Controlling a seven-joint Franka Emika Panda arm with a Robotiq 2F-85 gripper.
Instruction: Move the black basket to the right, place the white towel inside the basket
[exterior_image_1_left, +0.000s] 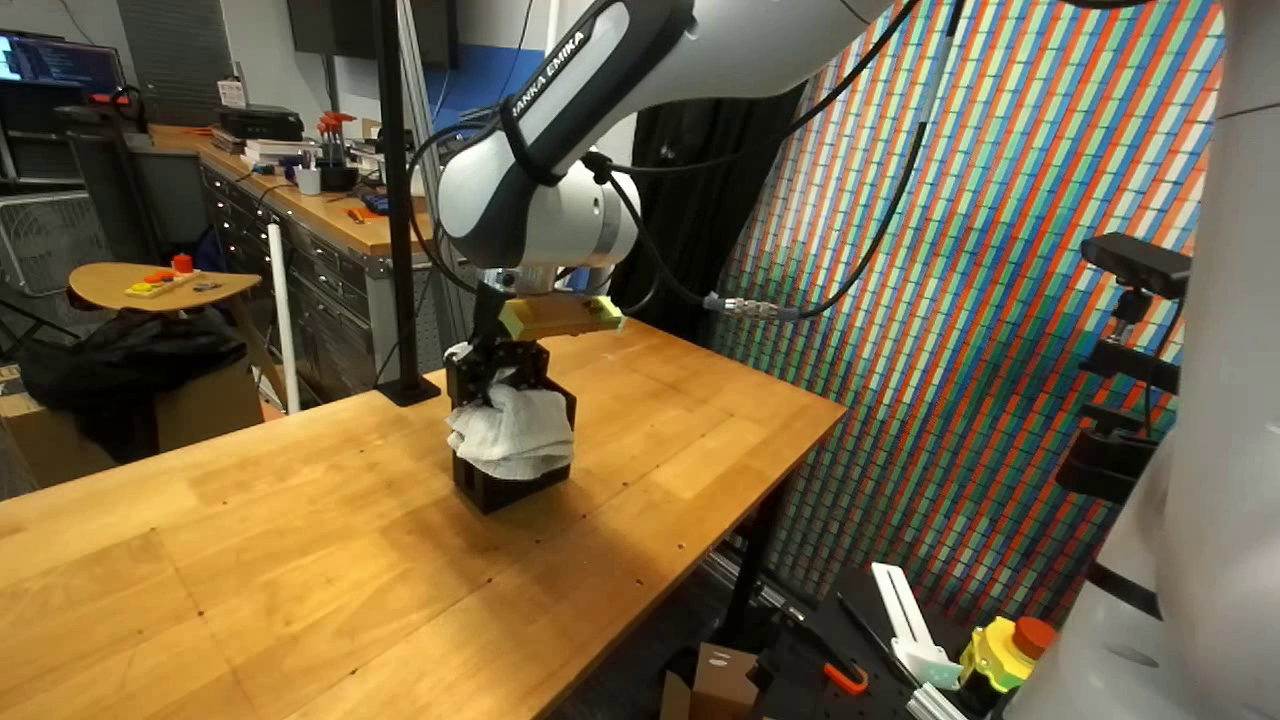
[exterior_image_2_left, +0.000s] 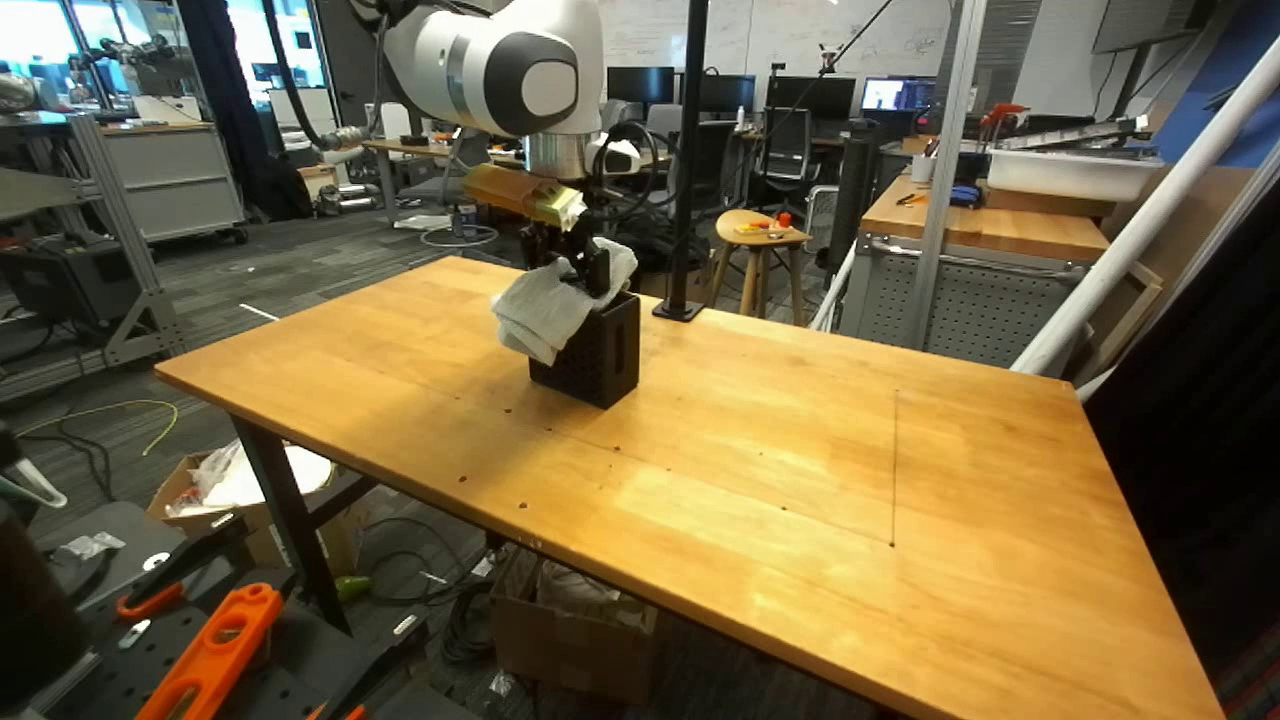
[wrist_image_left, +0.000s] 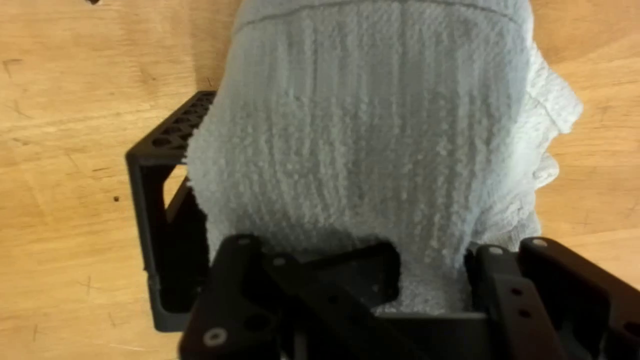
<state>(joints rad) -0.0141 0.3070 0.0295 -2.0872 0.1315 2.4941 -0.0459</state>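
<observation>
The black basket stands upright on the wooden table, also seen in an exterior view. In the wrist view its open corner and perforated wall show at the left. The white towel lies bunched over the basket's top and hangs down over one side; it shows in an exterior view and fills the middle of the wrist view. My gripper is right above the basket opening, with towel cloth pinched between its fingers. The fingertips are partly hidden by cloth in both exterior views.
The wooden table carries a black upright post on a base plate close behind the basket, also seen in an exterior view. A small round stool and workbench stand beyond the table edge.
</observation>
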